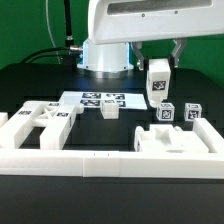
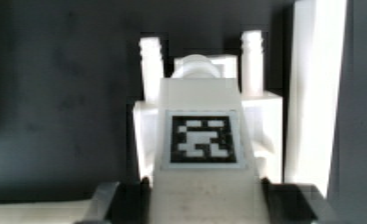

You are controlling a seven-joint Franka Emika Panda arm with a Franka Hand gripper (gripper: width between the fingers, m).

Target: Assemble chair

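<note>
The chair pieces (image 1: 45, 113) look like matt white plastic, smooth and without shine. Up close, the tagged chair part (image 2: 201, 100) shows the same flat finish, and its square tag (image 2: 201, 137) is printed in dull black and white. The low border wall (image 1: 110, 165) is plain matt white too. The table (image 1: 30, 85) is black and matt, with little shine. The marker board (image 1: 95, 99) reads as a thin, flat white sheet. The robot arm (image 1: 120, 25) has a glossier white shell — smooth, with soft highlights.

The black table (image 1: 30, 90) carries the marker board (image 1: 100, 98) lying flat, with a small white block (image 1: 108, 111) at its edge. Toward the exterior view's right sit one tagged cube (image 1: 165, 113) and a second cube (image 1: 191, 112). An open frame panel (image 1: 40, 122) lies toward its left, behind the low border wall (image 1: 100, 160).
</note>
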